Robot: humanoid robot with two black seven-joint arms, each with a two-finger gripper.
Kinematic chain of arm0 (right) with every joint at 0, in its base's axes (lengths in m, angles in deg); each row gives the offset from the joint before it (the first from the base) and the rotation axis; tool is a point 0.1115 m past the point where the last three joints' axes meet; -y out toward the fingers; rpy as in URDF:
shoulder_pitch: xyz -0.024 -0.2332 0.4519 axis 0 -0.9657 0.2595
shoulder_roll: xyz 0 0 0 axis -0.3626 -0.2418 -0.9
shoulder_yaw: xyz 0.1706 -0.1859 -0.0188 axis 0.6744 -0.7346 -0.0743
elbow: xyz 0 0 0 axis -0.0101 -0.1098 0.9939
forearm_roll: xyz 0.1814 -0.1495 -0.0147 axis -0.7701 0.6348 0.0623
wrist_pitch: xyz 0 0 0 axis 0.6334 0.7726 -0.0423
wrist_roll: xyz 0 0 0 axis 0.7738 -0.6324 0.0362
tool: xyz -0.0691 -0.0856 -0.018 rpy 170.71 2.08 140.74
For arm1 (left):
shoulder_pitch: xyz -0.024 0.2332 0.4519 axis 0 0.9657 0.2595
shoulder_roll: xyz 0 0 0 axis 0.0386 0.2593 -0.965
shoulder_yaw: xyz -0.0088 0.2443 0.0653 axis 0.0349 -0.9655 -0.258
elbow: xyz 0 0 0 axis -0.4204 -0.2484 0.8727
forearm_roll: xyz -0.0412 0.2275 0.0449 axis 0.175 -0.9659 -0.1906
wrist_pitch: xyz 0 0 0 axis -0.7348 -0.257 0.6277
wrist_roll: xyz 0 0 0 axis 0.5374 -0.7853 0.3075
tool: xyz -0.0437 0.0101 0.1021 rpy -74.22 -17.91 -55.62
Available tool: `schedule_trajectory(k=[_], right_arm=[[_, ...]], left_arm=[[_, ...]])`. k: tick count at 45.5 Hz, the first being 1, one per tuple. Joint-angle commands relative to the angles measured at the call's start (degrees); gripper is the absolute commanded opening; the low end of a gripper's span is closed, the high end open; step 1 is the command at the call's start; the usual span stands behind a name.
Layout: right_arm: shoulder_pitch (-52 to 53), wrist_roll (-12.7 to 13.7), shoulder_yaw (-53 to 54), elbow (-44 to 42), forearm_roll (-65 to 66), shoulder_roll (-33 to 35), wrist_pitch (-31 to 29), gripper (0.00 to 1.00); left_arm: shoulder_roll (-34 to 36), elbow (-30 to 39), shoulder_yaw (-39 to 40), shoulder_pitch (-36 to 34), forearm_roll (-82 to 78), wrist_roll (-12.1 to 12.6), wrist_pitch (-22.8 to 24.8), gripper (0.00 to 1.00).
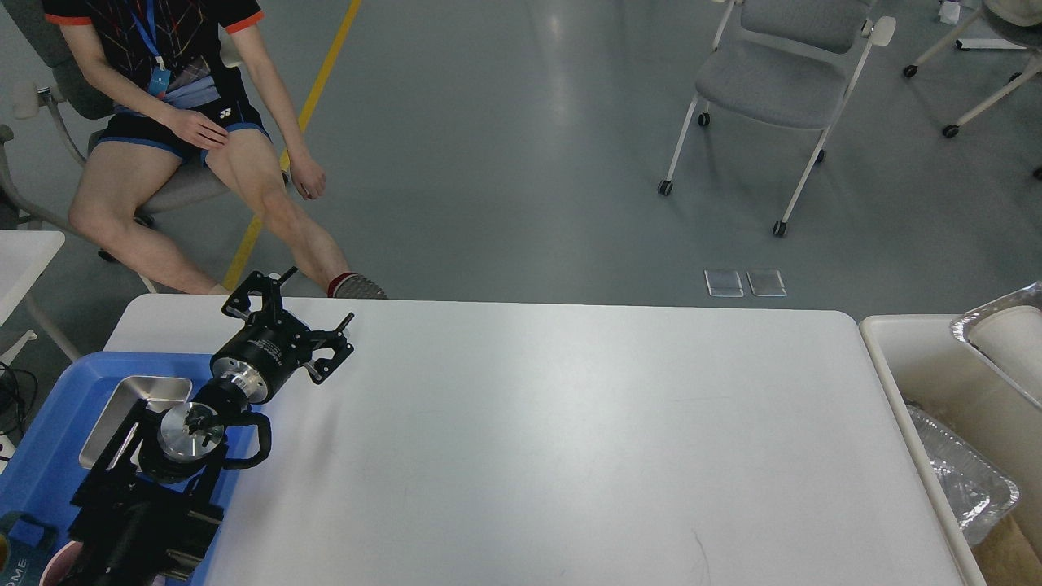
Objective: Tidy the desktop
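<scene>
The white desktop (529, 439) fills the middle of the head view and its surface is bare. My left gripper (291, 327) hovers over its far left corner, open and empty. A foil tray (977, 319) holding a white paper cup (1013, 348) shows only partly at the right edge, over the cream-white bin (899, 366). My right arm and its gripper are out of view, so what holds the foil tray is hidden.
A blue plastic tray (45, 443) with a metal dish (130, 399) sits at the desktop's left end under my left arm. Another foil tray (965, 480) lies inside the cream bin. A seated person (187, 130) is beyond the far left corner, a grey chair (773, 73) further back.
</scene>
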Motion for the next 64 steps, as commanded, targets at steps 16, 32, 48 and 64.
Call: schedule_trajectory(k=[16, 32, 48, 64], right_arm=[[-1.2, 0.0, 0.1, -12.0, 0.0, -8.1, 8.8, 1.0], [2.7, -0.1, 5.5, -14.9, -0.4, -13.9, 9.5, 1.0], [7.1, -17.6, 32.9, -11.9, -1.3, -29.6, 22.5, 1.0], [6.7, -39.1, 34.0, -4.1, -2.0, -41.8, 22.5, 1.0]], left_arm=[[0.2, 0.0, 0.0, 0.3, 0.0, 0.1, -0.1, 0.97], [0.8, 0.0, -5.3, -1.1, -0.1, 0.7, -0.1, 0.97], [1.0, 0.0, -7.3, -1.8, -0.1, 0.0, -3.7, 0.97], [1.1, 0.0, -7.2, -2.3, -0.2, 0.0, -3.5, 0.97]])
